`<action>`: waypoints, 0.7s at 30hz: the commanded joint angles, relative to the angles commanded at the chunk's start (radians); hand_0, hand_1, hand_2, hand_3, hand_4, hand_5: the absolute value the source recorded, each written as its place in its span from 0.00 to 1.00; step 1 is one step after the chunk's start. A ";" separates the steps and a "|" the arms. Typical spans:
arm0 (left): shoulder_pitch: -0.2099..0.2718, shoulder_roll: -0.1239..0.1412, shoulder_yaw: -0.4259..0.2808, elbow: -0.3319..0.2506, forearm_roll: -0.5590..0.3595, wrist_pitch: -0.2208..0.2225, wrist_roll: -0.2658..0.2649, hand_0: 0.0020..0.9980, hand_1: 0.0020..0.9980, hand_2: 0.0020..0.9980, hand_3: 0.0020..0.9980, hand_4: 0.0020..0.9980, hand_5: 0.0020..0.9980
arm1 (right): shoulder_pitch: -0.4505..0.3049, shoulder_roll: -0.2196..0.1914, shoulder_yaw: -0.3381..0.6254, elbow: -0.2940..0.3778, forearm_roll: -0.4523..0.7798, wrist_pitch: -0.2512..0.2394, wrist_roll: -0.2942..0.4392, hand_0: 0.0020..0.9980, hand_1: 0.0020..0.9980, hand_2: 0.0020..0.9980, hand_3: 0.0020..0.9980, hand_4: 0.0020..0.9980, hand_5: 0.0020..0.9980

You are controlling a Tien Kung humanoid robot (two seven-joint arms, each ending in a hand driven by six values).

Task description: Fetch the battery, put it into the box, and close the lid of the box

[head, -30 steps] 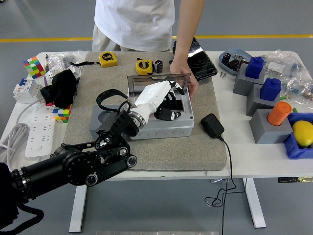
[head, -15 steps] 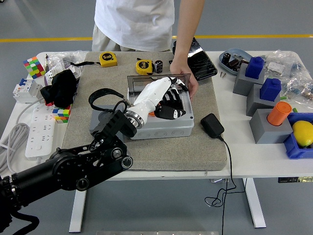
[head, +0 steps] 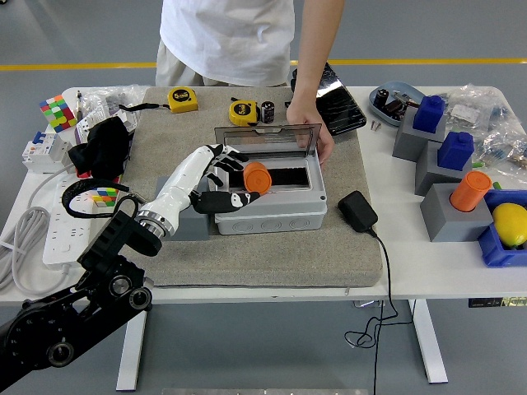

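Note:
An orange cylindrical battery (head: 257, 175) sits in the left end of the opening of the grey box (head: 280, 212) on the felt mat. The box's clear lid (head: 268, 137) stands upright along its far side. My left hand (head: 233, 178), white with black fingers, is at the box's left edge with fingers spread; the battery lies just off its fingertips, between fingers and thumb, not gripped. A person's hand (head: 316, 138) rests on the far right corner of the box by the lid. My right hand is out of view.
Two yellow tape measures (head: 183, 99) (head: 244, 111) and a small black cylinder (head: 268, 111) lie behind the box. A black adapter (head: 356, 211) with cable lies to its right. A power strip (head: 66, 222), cubes and black cloth (head: 103, 148) are left; grey blocks (head: 416, 140) right.
My left hand has pulled back leftward out of the box and opened. The orange battery, before under the hand, now shows in the box. The person's hand has stayed.

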 joint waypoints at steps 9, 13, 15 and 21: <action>0.024 0.001 0.015 -0.029 0.053 -0.032 0.038 0.50 0.69 0.67 0.69 0.91 0.46 | 0.003 0.002 0.008 0.005 -0.006 0.000 0.002 0.62 0.64 0.65 0.59 1.00 0.56; 0.017 0.002 0.034 -0.026 0.039 -0.036 0.040 0.50 0.69 0.67 0.69 0.91 0.46 | -0.001 0.002 0.007 0.002 -0.002 0.000 0.001 0.62 0.64 0.65 0.59 1.00 0.56; 0.013 -0.002 0.039 -0.021 0.040 -0.034 0.039 0.50 0.69 0.68 0.69 0.91 0.47 | -0.002 0.002 0.007 0.001 -0.001 0.000 0.001 0.62 0.64 0.65 0.59 1.00 0.56; -0.005 -0.018 0.055 0.001 0.038 -0.033 0.038 0.51 0.70 0.68 0.70 0.91 0.47 | -0.002 0.003 0.009 0.003 -0.004 0.001 0.002 0.62 0.64 0.65 0.59 1.00 0.56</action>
